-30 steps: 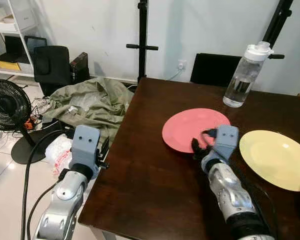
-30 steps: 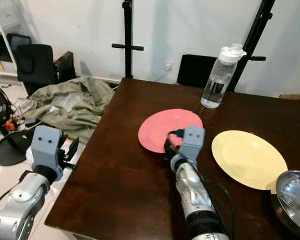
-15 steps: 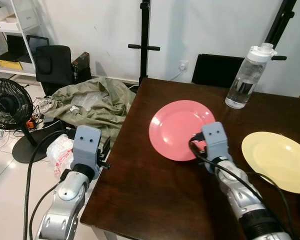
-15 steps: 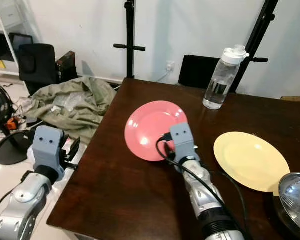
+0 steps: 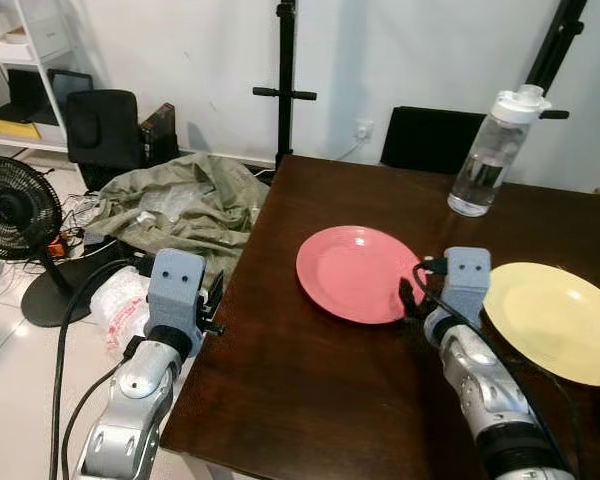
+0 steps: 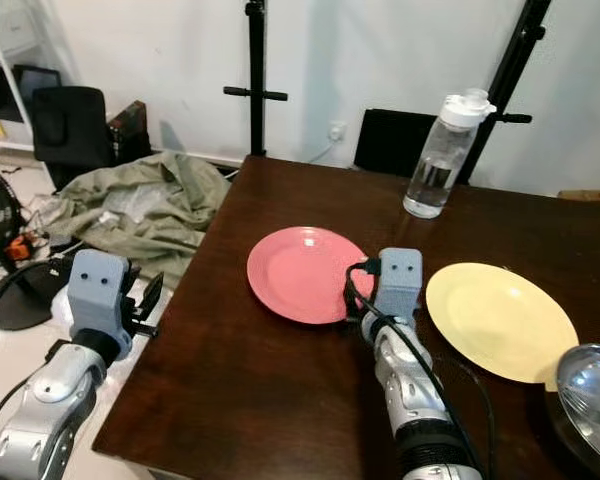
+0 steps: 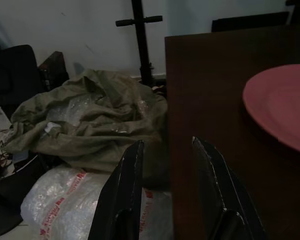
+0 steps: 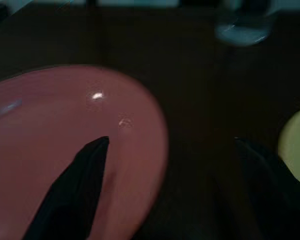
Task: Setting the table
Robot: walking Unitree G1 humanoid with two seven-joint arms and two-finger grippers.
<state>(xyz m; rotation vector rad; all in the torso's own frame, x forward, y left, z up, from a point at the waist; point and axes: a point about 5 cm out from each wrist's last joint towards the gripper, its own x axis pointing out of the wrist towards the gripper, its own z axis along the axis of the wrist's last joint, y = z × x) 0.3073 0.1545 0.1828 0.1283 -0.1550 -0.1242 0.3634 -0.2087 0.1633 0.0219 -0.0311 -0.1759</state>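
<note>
The right gripper [image 8: 165,165] is hovering low over the dark table [image 5: 310,370] with its two black fingers spread wide apart, one finger lying over the near rim of the pink plate [image 5: 352,272] and the other out over bare wood, so the plate's edge is sitting between them and nothing is being clamped. The pink plate is lying flat just ahead of this gripper, toward the robot's left, with an open stretch of tabletop between it and the table's left edge. Just to the other side of the gripper the yellow plate [image 5: 555,318] is resting flat, apart from the pink one, and neither plate is holding anything. Farther ahead, near the table's far edge, a clear water bottle [image 5: 487,152] with a white cap is standing upright, seemingly partly filled. A shiny metal bowl [image 6: 587,395] is sitting at the near right corner. The left gripper [image 7: 167,192] is hanging beside the table's left edge, off the wood, its fingers slightly parted and empty. Beyond it on the floor an olive cloth heap [image 5: 180,205] is lying, with a bubble-wrap bag [image 7: 65,205] carrying red lettering too blurred to read, and a black fan [image 5: 15,215] is standing farther left.
</note>
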